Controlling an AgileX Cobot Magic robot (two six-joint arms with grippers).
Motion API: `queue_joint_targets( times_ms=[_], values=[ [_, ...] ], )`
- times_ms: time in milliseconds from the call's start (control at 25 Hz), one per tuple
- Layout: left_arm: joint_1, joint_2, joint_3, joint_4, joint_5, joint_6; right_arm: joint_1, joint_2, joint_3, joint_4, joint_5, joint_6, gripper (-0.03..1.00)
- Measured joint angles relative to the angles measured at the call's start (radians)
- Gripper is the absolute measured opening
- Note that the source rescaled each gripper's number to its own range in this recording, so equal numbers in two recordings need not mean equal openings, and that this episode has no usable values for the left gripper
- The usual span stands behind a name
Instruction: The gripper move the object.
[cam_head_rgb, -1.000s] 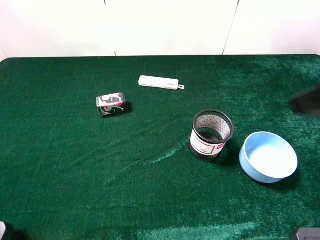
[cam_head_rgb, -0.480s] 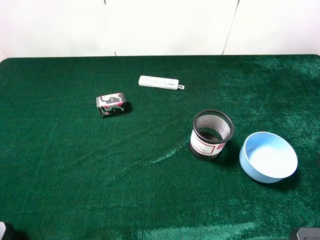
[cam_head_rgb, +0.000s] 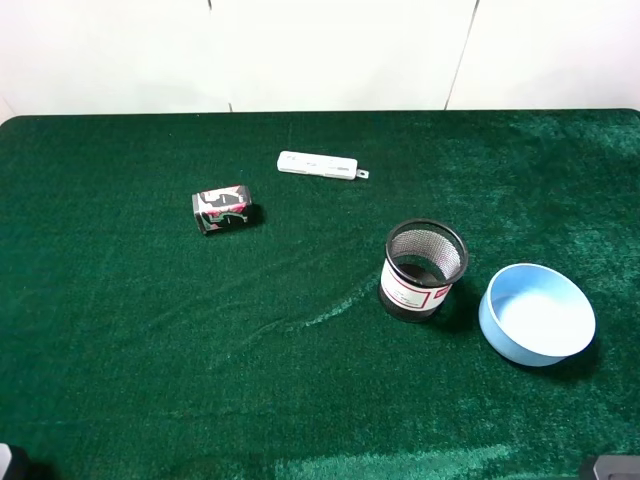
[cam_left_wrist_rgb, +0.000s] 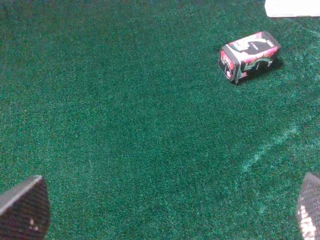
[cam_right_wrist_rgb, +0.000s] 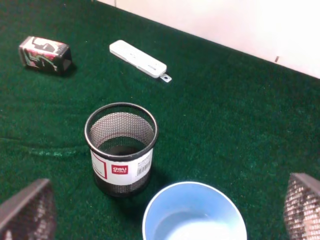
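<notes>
The white stick (cam_head_rgb: 318, 166) lies flat on the green cloth at the back middle, its loop tab pointing right. It also shows in the right wrist view (cam_right_wrist_rgb: 137, 59), and one cut-off end shows in the left wrist view (cam_left_wrist_rgb: 292, 7). My left gripper (cam_left_wrist_rgb: 167, 212) is open and empty, with its fingertips (cam_left_wrist_rgb: 22, 210) wide apart over bare cloth, far from the stick. My right gripper (cam_right_wrist_rgb: 165, 210) is open and empty, hovering near the mesh cup and bowl. Neither claw shows in the high view.
A black-pink-white printed box (cam_head_rgb: 224, 209) lies left of the stick. A black mesh cup (cam_head_rgb: 424, 270) stands upright at the right middle. A light blue bowl (cam_head_rgb: 536, 314) sits beside the cup. The green cloth (cam_head_rgb: 150, 340) covers the whole table.
A dark blurred arm part at the right edge of the high view one second ago has left the view. No object has moved.
</notes>
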Motion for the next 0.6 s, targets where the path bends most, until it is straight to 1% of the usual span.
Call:
queue_joint_targets(
  times_ms=[600],
  values=[
    [0.000,0.000,0.000,0.003,0.000,0.000,0.000,0.000,0.000,-0.004,0.000,0.007,1.00]
  ],
)
